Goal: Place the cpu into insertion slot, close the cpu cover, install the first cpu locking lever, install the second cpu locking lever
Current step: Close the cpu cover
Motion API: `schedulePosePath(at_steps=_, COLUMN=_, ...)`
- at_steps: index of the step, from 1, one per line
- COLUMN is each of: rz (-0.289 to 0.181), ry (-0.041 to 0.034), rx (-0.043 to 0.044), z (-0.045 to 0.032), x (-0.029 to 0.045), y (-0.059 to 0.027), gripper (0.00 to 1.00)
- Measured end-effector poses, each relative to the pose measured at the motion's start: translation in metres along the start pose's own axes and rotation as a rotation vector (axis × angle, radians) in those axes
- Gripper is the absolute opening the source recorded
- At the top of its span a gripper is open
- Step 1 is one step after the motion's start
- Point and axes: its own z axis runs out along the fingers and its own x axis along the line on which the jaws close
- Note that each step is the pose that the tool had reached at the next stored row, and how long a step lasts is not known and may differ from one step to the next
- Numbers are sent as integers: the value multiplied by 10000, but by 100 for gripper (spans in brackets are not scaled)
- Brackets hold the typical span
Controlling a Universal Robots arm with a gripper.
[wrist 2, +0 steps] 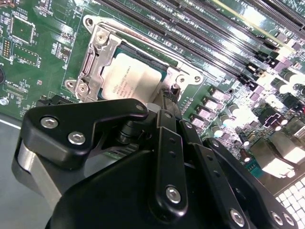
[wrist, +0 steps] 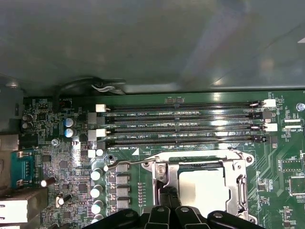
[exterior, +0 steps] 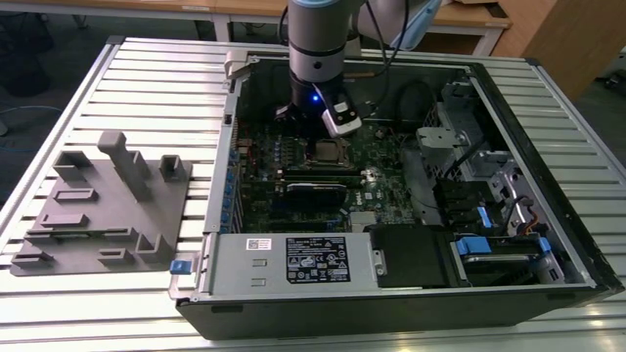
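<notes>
Silvery plate of the cpu cover [wrist 2: 93, 57] is seen folded flat around the cpu [wrist 2: 131, 76], which is seated in the insertion slot [exterior: 312, 152] on the green board. The tool [wrist 2: 167, 98] is held low at one side of that frame. Its tips are drawn together with no gap shown, and nothing is seen pinched between them. They are set at the middle of the cover's edge; whether they touch it or hang just above cannot be told. The cpu is thus found just beyond the tips, to the right of them. A thin wire locking lever [wrist: 128, 163] is laid along the adjoining side of the cover, its long axis parallel to the memory slots [wrist: 181, 126], its free end apart from the tips.
</notes>
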Motion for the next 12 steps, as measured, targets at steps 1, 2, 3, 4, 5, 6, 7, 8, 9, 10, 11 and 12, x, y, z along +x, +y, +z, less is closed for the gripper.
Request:
schedulePosePath(at_steps=1, rz=-1, ry=-4, rx=-2, z=4, x=3, y=0, gripper=11)
schedulePosePath(at_steps=2, rz=-3, ry=-8, rx=-3, z=8, x=6, y=0, gripper=11)
schedulePosePath(at_steps=3, rz=-7, ry=-11, rx=-3, z=13, x=8, y=-1, gripper=11)
schedulePosePath(at_steps=4, rz=-10, ry=-13, rx=-3, z=18, x=10, y=-1, gripper=11)
schedulePosePath(at_steps=5, rz=-12, ry=-14, rx=-3, z=21, x=11, y=-2, gripper=11)
schedulePosePath(at_steps=6, rz=-13, ry=-14, rx=-1, z=22, x=12, y=-2, gripper=11)
schedulePosePath(at_steps=7, rz=-13, ry=-13, rx=-1, z=22, x=12, y=-2, gripper=11)
schedulePosePath(at_steps=8, rz=-12, ry=-13, rx=-1, z=22, x=12, y=-2, gripper=11)
schedulePosePath(at_steps=9, rz=-12, ry=-14, rx=-2, z=23, x=12, y=-1, gripper=11)
schedulePosePath(at_steps=10, rz=-12, ry=-16, rx=-5, z=27, x=12, y=-1, gripper=11)
schedulePosePath(at_steps=11, rz=-12, ry=-17, rx=-7, z=33, x=12, y=-1, gripper=11)
schedulePosePath(at_steps=12, rz=-13, ry=-16, rx=-5, z=39, x=12, y=-2, gripper=11)
